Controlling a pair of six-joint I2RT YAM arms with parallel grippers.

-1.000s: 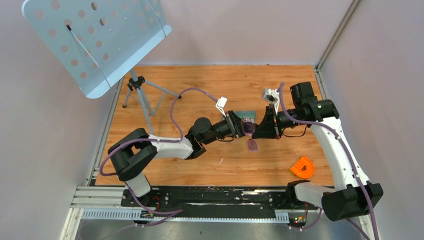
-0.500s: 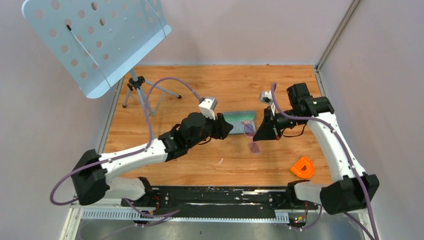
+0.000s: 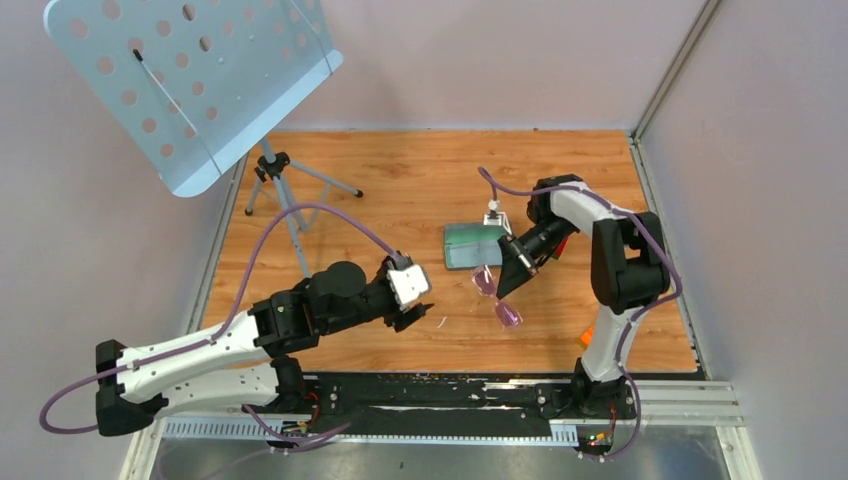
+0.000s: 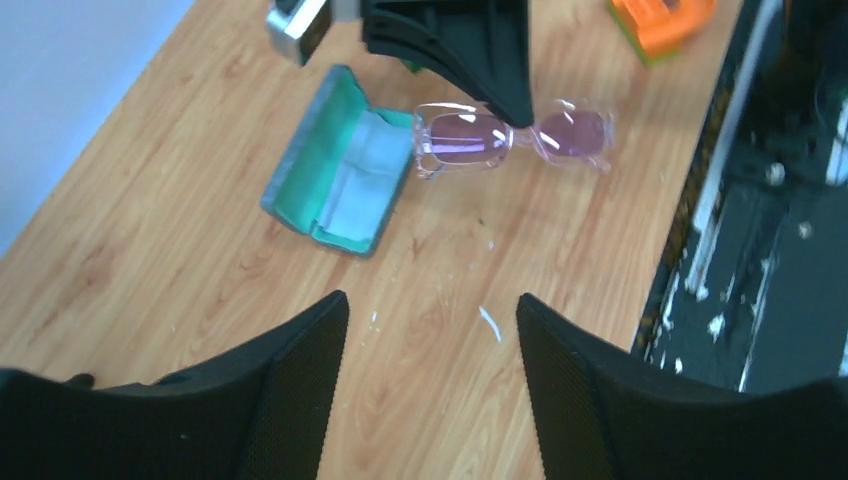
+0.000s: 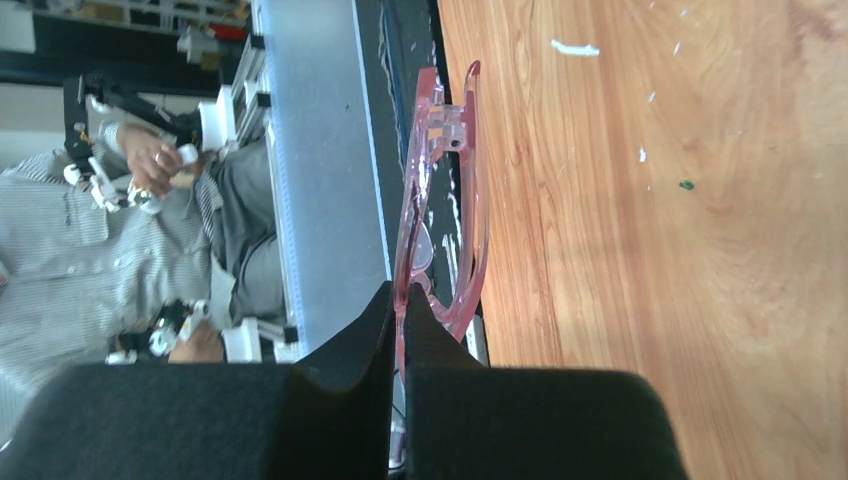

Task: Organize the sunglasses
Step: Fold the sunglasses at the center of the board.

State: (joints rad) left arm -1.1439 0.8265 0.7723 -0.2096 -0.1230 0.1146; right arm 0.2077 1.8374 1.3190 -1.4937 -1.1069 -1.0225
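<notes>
While the right hand pinches the sunglasses at the bridge, just beside the open case, hold them out for the left hand to take, then release. Left hand spread, empty; bring it to them.

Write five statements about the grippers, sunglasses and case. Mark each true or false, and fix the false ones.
1. The right gripper is shut on the sunglasses. True.
2. The sunglasses lie inside the case. False: they are outside it, beside it, held by the right gripper.
3. The case is open, with a cloth in it. True.
4. The left gripper holds the cloth. False: it is open, empty and apart from the case.
5. An orange thing sits inside the case. False: it is on the table, well away from the case.
</notes>
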